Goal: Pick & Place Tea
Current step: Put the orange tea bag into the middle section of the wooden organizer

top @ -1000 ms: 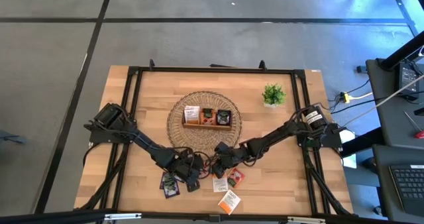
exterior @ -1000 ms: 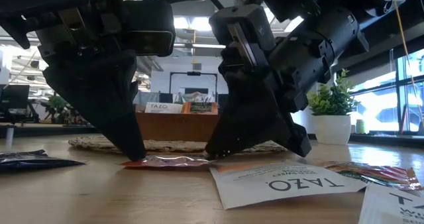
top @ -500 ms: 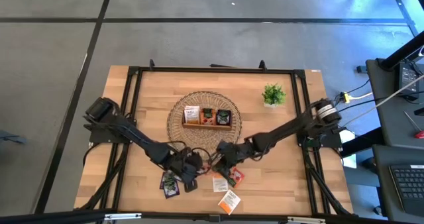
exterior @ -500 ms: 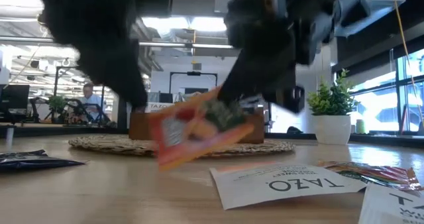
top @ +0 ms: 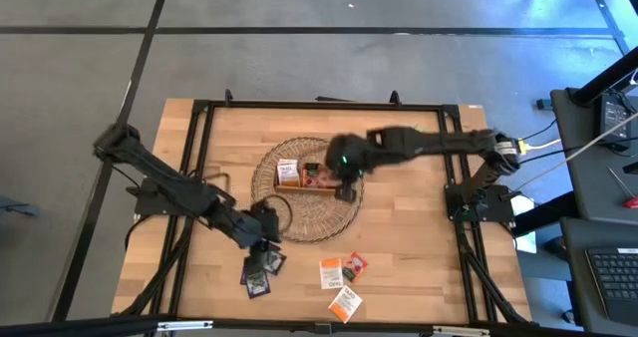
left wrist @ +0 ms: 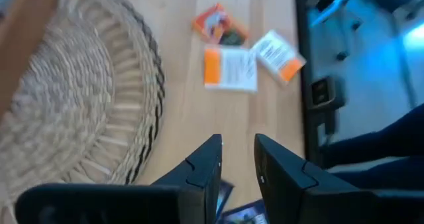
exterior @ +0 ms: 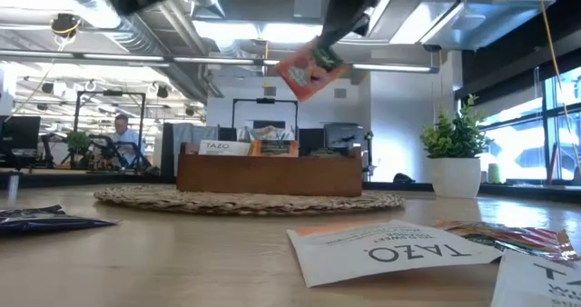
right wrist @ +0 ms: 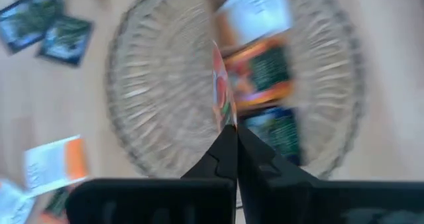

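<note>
Right pincer [right wrist: 228, 134] hangs above the wooden tray [top: 312, 182] on the woven mat [top: 299, 217], clamped on a red-orange tea sachet [exterior: 309, 68], thin, tilted, held by one edge. Left pincer [left wrist: 237, 159] slightly apart, empty, over the tabletop [top: 419, 247] near dark sachets [top: 261, 269].

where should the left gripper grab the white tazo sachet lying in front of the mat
The white sachet lies flat on the table, so no face can be pinched. Come straight down with the left gripper and nip one free edge, probably the mat-side one, away from the red sachet beside it.
</note>
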You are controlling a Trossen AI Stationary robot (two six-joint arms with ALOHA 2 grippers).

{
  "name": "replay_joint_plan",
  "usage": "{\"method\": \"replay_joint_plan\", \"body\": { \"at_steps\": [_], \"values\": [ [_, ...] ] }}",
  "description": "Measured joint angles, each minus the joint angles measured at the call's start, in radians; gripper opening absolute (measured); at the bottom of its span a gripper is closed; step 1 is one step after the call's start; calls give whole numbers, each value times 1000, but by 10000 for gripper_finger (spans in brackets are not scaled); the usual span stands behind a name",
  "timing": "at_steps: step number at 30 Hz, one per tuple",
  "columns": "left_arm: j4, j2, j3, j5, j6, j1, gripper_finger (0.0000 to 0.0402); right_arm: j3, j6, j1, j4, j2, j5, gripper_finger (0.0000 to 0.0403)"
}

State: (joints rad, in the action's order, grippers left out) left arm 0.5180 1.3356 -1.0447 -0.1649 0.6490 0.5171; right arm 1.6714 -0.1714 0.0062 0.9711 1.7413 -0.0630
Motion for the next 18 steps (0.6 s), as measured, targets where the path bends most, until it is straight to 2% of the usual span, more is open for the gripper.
{"method": "replay_joint_plan", "body": {
  "at_steps": [4, 9, 18],
  "values": [
    [41, -101, 0, -2, -23, 0, 86, 110, 86, -77, 52, 74, 0, 0],
    [72, -182, 0, -35, -111, 1, 86, 204, 153, -117, 87, 187, 43, 0],
    [129, -215, 0, -111, -184, 1, 86, 298, 230, -128, 184, 343, 48, 0]
  ]
}}
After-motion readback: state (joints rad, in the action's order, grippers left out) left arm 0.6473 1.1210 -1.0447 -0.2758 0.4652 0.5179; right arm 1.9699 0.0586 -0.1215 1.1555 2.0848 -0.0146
